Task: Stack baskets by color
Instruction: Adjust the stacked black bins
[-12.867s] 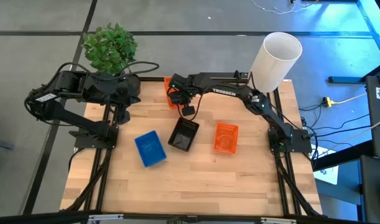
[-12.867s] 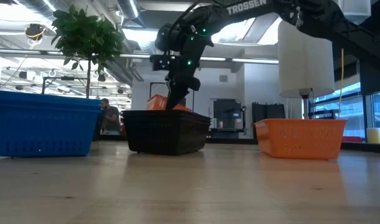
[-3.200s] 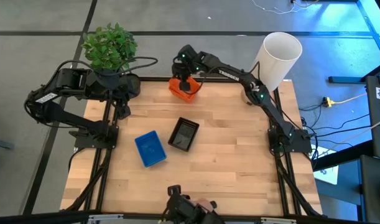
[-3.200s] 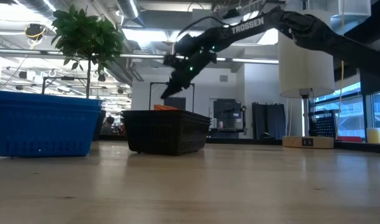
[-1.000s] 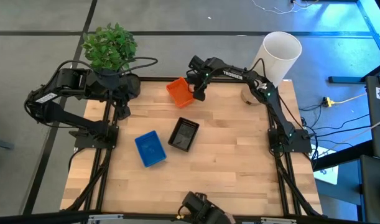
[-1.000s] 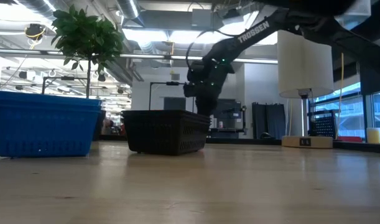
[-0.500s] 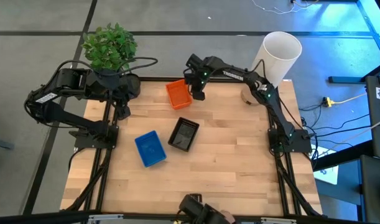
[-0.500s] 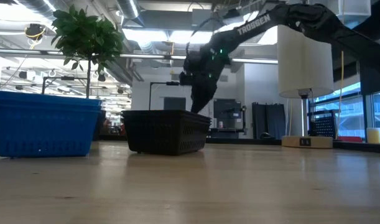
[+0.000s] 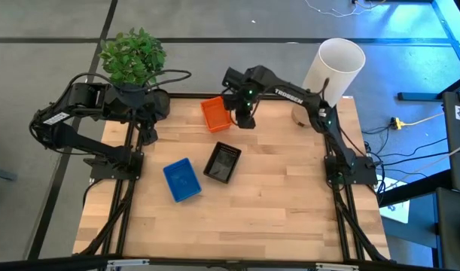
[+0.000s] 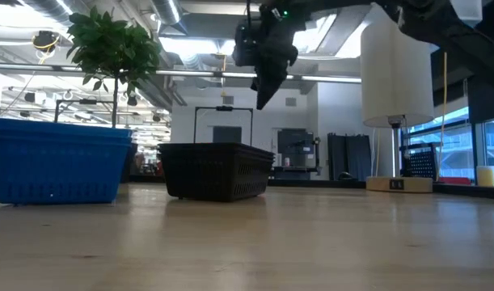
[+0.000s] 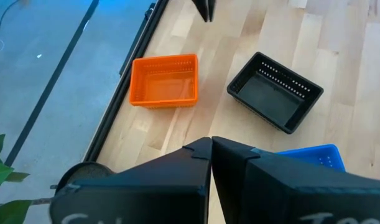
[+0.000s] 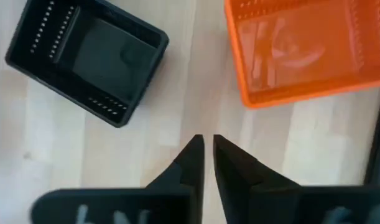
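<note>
An orange basket [image 9: 214, 113] rests on its bottom near the table's far edge. A black basket [image 9: 223, 162] stands mid-table, with a blue basket [image 9: 182, 179] to its left. My right gripper [image 12: 206, 142] hangs above the bare wood just right of the orange basket [image 12: 301, 46], pointing down. Its fingers stand slightly apart with nothing between them. In the low view it is high above the black basket [image 10: 217, 171]. My left gripper [image 11: 211, 146] waits shut at the far left, raised above the table, touching nothing.
A potted plant [image 9: 132, 56] stands at the far left corner and a tall white cylinder [image 9: 333, 71] at the far right. A small round thing [image 9: 297, 117] lies near the cylinder. Bare wood [image 9: 237, 226] covers the near half of the table.
My right gripper has come away from the orange basket's right rim and risen well above the table, drifting a little to the right. Before that the orange basket turned from a skewed lie to a little closer to square with the table's far edge.
</note>
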{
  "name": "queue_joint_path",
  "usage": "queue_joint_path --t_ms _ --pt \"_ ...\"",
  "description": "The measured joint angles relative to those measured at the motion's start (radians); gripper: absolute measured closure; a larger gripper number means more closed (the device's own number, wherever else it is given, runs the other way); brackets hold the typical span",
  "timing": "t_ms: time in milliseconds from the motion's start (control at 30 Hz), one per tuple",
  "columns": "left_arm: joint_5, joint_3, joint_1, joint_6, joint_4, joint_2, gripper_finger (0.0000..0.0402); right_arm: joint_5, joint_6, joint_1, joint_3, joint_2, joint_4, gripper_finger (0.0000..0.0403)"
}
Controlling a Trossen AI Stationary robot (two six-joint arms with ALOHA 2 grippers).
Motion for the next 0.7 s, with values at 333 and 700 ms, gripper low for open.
queue_joint_path --t_ms 333,700 --pt "0.025 0.0 0.0 0.026 0.0 0.0 0.0398 0.009 0.063 0.1 0.0 0.007 -0.005 0.029" --pt "0.026 0.0 0.0 0.026 -0.001 0.0 0.0398 -0.091 0.291 0.137 -0.032 0.062 0.085 0.0252"
